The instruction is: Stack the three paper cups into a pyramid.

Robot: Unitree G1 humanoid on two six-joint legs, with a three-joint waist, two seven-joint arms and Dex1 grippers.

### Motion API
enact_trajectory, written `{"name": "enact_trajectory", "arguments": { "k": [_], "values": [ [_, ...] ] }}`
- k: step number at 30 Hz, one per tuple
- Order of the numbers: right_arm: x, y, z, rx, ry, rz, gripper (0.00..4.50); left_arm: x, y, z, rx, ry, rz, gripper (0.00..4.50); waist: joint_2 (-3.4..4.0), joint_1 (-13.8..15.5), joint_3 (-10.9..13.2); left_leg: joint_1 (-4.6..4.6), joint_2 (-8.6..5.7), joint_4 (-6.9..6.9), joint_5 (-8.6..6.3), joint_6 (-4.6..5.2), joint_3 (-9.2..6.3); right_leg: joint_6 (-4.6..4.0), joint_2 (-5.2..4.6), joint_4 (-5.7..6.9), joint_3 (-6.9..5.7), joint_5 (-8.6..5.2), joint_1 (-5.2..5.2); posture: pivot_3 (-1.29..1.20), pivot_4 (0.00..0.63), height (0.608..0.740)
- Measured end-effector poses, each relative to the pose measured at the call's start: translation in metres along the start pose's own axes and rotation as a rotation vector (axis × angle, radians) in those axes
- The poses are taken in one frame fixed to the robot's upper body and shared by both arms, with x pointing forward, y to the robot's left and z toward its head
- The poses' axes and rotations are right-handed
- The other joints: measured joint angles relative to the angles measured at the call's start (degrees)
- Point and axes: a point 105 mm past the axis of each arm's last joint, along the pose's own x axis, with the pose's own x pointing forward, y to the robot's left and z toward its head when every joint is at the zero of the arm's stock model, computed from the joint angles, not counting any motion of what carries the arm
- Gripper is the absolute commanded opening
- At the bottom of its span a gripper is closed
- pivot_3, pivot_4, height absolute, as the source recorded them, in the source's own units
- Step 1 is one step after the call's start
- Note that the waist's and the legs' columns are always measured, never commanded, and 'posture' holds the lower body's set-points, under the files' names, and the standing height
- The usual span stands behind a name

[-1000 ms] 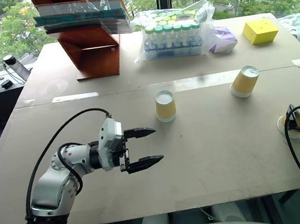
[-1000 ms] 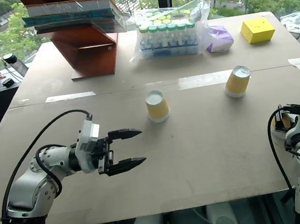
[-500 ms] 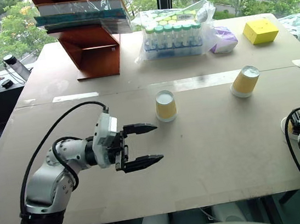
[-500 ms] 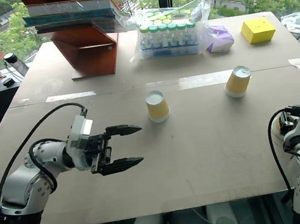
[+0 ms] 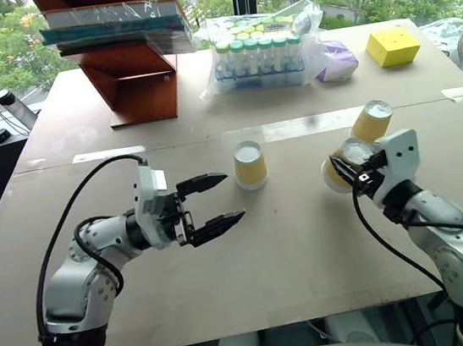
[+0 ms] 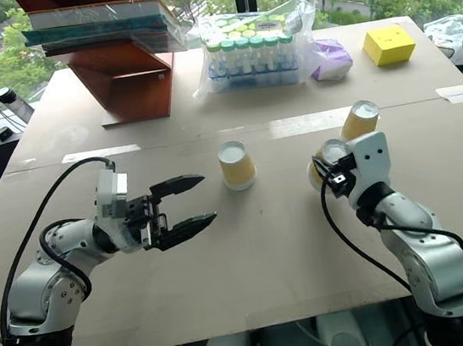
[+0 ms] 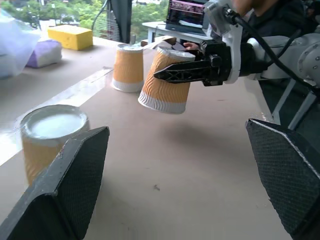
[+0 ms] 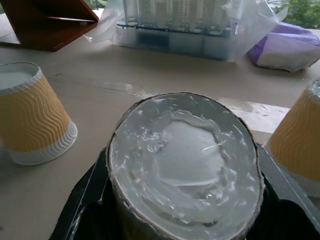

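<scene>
Cup (image 5: 339,167) pinched in right tool (image 5: 352,169), seemingly clear of table (image 5: 292,242); left tool (image 5: 218,200) spread, empty

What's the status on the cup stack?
Right gripper shut on third cup, held off the table. Left gripper open, empty. Two cups standing apart, upside down. Nothing stacked.

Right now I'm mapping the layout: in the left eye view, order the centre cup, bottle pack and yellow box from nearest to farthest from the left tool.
1. Centre cup, just beyond the left tool.
2. Bottle pack, far side, middle.
3. Yellow box, far right corner.
</scene>
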Motion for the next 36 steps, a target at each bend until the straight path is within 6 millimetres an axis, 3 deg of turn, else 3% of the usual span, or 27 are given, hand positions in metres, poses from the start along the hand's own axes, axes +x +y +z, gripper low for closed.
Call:
{"name": "enact_trajectory", "arguments": {
  "k": [2,8,11,25,30,31,36],
  "values": [
    [0.026,0.014,0.002,-0.02,0.01,0.093,2.08,-0.017,0.009,-0.005,0.003,0.027,0.067,4.5,0.0,-0.2,0.0,0.0,0.0,-0.01,0.0,0.0,0.02,0.0,0.0,0.0,0.02,0.0,-0.02,0.0,0.15,0.74],
    [0.055,0.031,-0.009,-0.058,0.042,0.192,2.08,-0.038,0.01,-0.015,-0.012,0.058,0.14,4.5,-0.02,0.5,0.0,-0.32,0.01,-0.05,0.0,-0.01,-0.07,0.01,-0.2,0.0,-0.12,0.02,-0.31,0.0,0.15,0.74],
    [0.059,0.033,-0.008,-0.072,0.033,0.21,2.08,-0.039,0.009,-0.017,-0.017,0.061,0.146,4.5,-0.05,0.5,0.0,-0.75,-0.01,0.07,0.0,-0.02,-0.07,0.04,-0.23,0.09,-0.1,0.05,-0.68,0.0,0.15,0.74],
    [0.067,0.044,-0.008,-0.116,0.039,0.265,2.08,-0.042,0.006,-0.018,-0.015,0.06,0.16,4.5,-0.05,-0.1,0.0,-0.75,-0.01,0.04,0.0,-0.02,-0.09,0.03,-0.18,0.18,-0.13,0.05,-0.73,0.0,0.15,0.74],
    [0.067,0.049,-0.01,-0.13,0.047,0.285,4.3,-0.042,0.006,-0.019,-0.018,0.057,0.159,4.5,-0.05,-0.1,0.0,-0.75,-0.01,0.04,0.0,-0.02,-0.08,0.03,-0.18,0.18,-0.13,0.05,-0.73,0.0,0.15,0.74],
    [0.067,0.05,-0.01,-0.135,0.05,0.29,4.47,-0.041,0.006,-0.019,-0.018,0.057,0.158,4.5,-0.05,-0.1,0.0,-0.75,-0.02,0.04,0.0,-0.02,-0.08,0.03,-0.18,0.18,-0.13,0.05,-0.73,0.0,0.15,0.74],
    [0.06,0.049,-0.002,-0.172,0.049,0.306,4.47,-0.04,0.005,-0.02,-0.024,0.059,0.151,4.5,-0.05,0.0,0.0,-0.75,-0.01,0.04,0.0,-0.02,-0.09,0.03,-0.19,0.18,-0.13,0.05,-0.73,0.0,0.15,0.74]
  ]
}}
